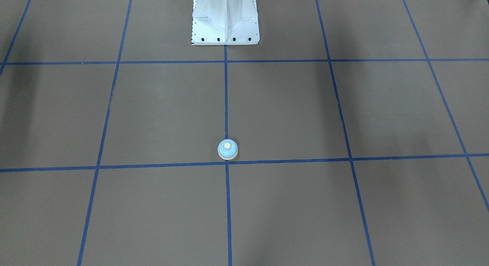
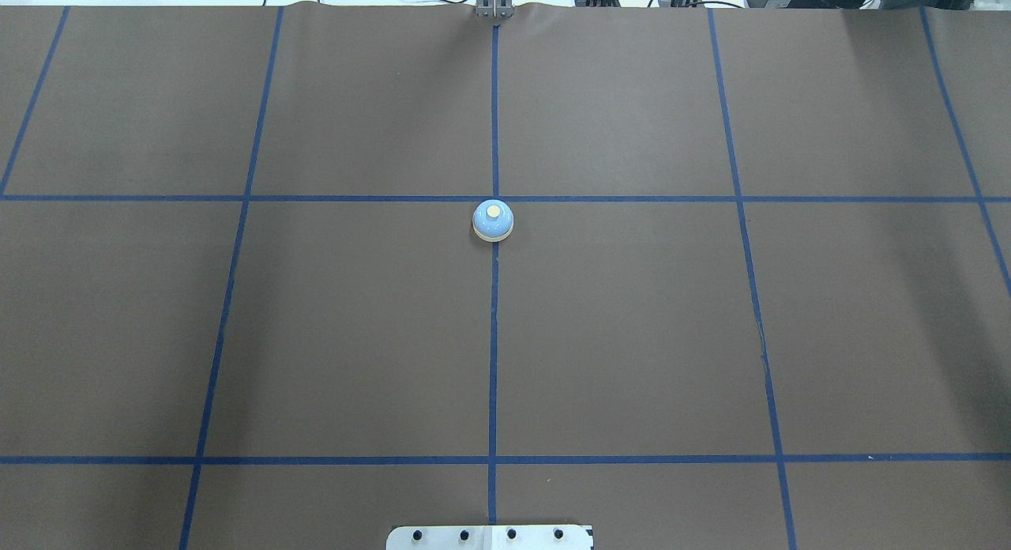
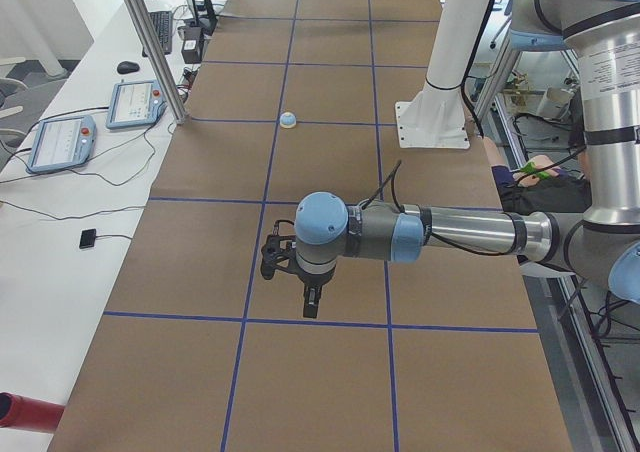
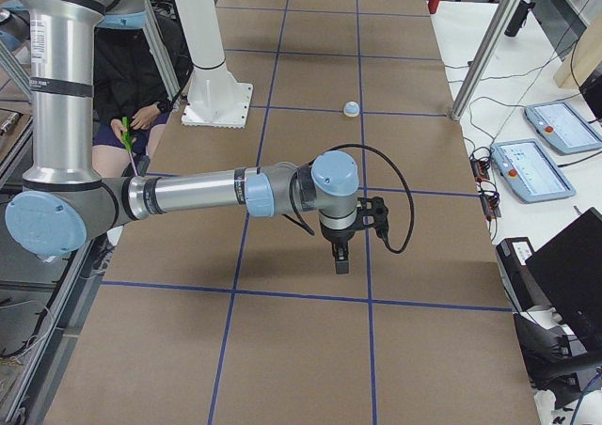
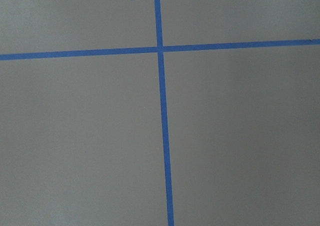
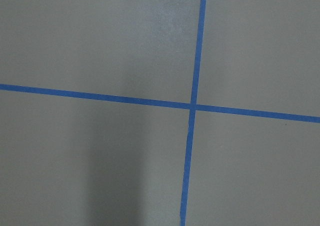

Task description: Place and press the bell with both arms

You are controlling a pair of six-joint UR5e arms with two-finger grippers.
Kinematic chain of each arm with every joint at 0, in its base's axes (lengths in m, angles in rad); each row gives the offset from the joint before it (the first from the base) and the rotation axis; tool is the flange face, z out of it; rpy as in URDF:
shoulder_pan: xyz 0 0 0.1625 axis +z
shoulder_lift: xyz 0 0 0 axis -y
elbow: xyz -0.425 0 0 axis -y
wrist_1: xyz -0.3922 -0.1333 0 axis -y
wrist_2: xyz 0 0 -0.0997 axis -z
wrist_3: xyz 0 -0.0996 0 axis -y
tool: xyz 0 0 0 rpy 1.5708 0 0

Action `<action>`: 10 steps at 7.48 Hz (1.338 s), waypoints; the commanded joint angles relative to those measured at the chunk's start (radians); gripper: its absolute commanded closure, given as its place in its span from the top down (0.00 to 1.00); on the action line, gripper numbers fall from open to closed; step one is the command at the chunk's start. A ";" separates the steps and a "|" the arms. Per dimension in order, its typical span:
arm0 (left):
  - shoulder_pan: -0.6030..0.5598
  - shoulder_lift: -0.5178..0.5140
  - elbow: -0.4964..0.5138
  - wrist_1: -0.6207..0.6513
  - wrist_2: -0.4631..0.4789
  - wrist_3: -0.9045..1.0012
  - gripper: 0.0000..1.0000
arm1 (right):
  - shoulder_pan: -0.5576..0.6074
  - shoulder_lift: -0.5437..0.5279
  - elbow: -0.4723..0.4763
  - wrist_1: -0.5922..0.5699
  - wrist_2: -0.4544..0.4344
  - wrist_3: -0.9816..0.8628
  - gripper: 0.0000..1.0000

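**Bell on centre line, arms out over the table ends**

Brown-papered table (image 2: 632,337) w/ blue tape grid (image 2: 493,360); white pedestal (image 1: 225,21) at robot's edge. Bell (image 2: 493,220) stands upright on centre tape line, just on robot's side of a cross line, well apart from both arms. L arm (image 3: 450,234) stretches level over left part of table, L gripper (image 3: 311,307) pointing down above the paper. R arm (image 4: 207,193) likewise over right part, R gripper (image 4: 340,263) pointing down. Both grippers show in side cams only: can't tell if fingers spread or pressed together. Wrist cams: paper + tape crossing only.
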 commanded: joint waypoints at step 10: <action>0.000 0.000 0.000 -0.001 0.022 0.002 1.00 | -0.002 -0.008 0.001 0.001 0.002 0.000 1.00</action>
